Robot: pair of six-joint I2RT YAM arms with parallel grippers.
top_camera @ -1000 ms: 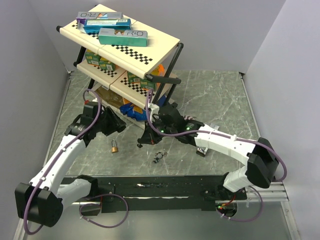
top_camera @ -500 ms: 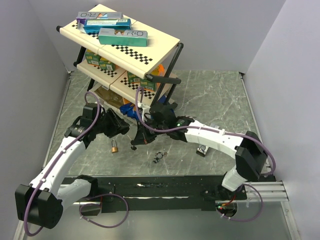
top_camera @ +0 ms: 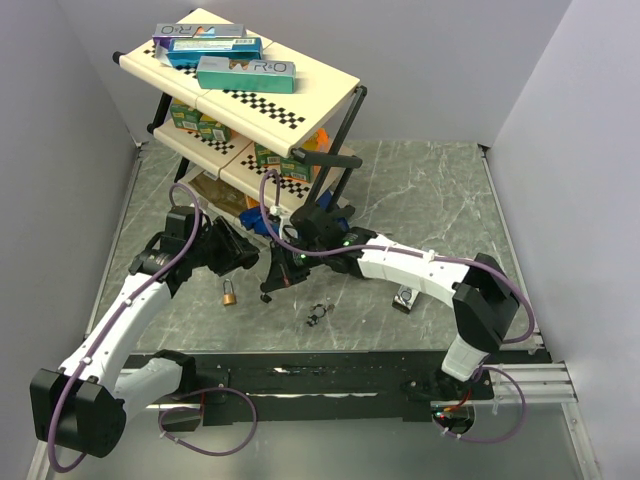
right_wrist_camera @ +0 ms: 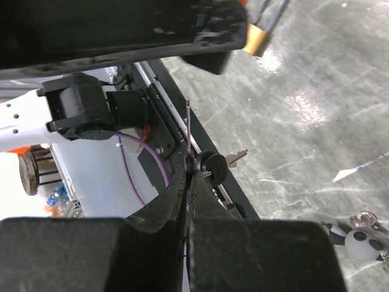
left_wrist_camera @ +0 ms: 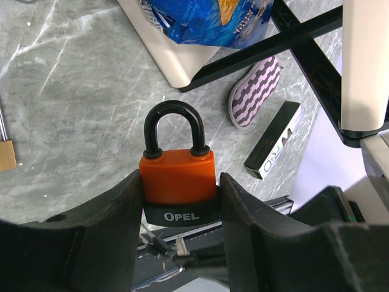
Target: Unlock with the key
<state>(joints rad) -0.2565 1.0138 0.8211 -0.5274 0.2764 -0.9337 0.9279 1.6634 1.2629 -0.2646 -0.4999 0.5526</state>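
My left gripper (left_wrist_camera: 179, 204) is shut on an orange padlock (left_wrist_camera: 178, 175) with a black base marked OPEL and a shut black shackle, held above the table. It is hidden in the top view (top_camera: 243, 256). My right gripper (right_wrist_camera: 189, 176) is shut on a key (right_wrist_camera: 188, 125) whose thin blade points up toward the left gripper's underside (right_wrist_camera: 121, 24). A second black-headed key (right_wrist_camera: 213, 165) hangs beside it. In the left wrist view the key tips (left_wrist_camera: 177, 246) sit just below the padlock's base, apart from it. In the top view the right gripper (top_camera: 274, 276) is close beside the left one.
A small brass padlock (top_camera: 230, 294) lies on the table below the grippers. A key bunch (top_camera: 318, 314) and an R&O box (top_camera: 405, 298) lie to the right. A shelf rack (top_camera: 330, 90) with boxes stands behind. The black base rail (top_camera: 320, 375) runs along the near edge.
My right arm has moved left, bringing the key close under the padlock. My left gripper has shifted slightly right with the padlock still held.
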